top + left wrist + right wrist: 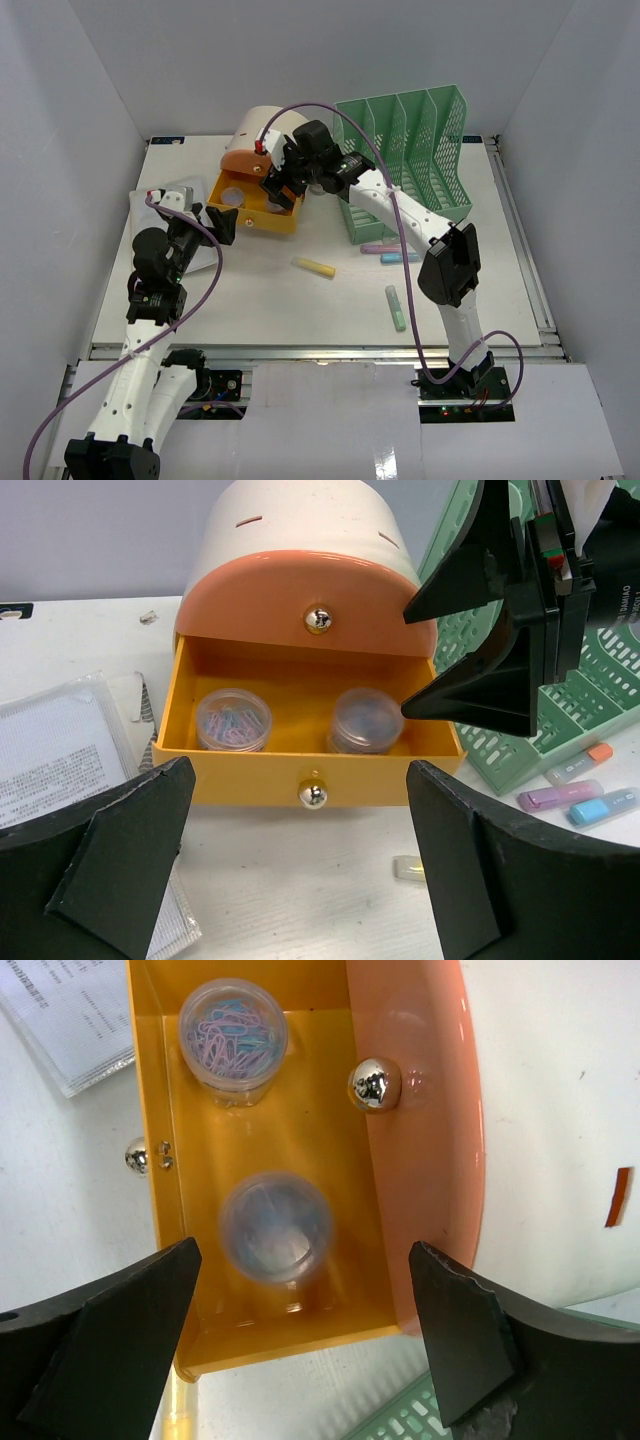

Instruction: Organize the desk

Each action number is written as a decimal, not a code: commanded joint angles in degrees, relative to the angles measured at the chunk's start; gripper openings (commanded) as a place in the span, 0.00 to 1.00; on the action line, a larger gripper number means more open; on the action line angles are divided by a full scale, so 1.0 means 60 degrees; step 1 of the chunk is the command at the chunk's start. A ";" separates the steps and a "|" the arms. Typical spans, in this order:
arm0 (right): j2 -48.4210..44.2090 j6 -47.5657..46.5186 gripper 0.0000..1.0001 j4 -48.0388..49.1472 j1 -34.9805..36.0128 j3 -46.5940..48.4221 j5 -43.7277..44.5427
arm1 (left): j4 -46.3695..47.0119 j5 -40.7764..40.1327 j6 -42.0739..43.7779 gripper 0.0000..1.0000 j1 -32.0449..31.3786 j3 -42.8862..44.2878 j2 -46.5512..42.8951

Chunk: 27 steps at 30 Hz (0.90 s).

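Nearby, green rack [420, 140], yellow drawer [256, 222] on desk [300, 310]

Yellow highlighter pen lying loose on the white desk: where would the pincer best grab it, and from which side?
Across the middle of the yellow highlighter pen, coming straight down from above. It lies flat on the white desk, a slim barrel with bare surface along both long sides, leaving room to straddle its narrow width.

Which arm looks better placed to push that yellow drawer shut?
Probably left: the left hand, open, faces the drawer front-on, well above its knob. The right hand hangs open above the drawer, over a jar.
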 commanded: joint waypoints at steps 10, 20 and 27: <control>-0.1626 -0.0720 0.96 0.0012 -0.0232 -0.0500 -0.1799 | 0.0177 0.0968 -0.0030 0.98 0.0016 0.0060 0.0259; -0.3915 -0.7215 0.89 -0.1335 -0.1701 -0.4067 -0.4520 | 0.0172 0.1024 -0.0085 0.98 0.0016 0.0044 0.0121; -0.3027 -0.9629 0.86 -0.1470 -0.1723 -0.4465 -0.2831 | 0.0158 0.0969 -0.0074 0.98 0.0016 0.0041 0.0118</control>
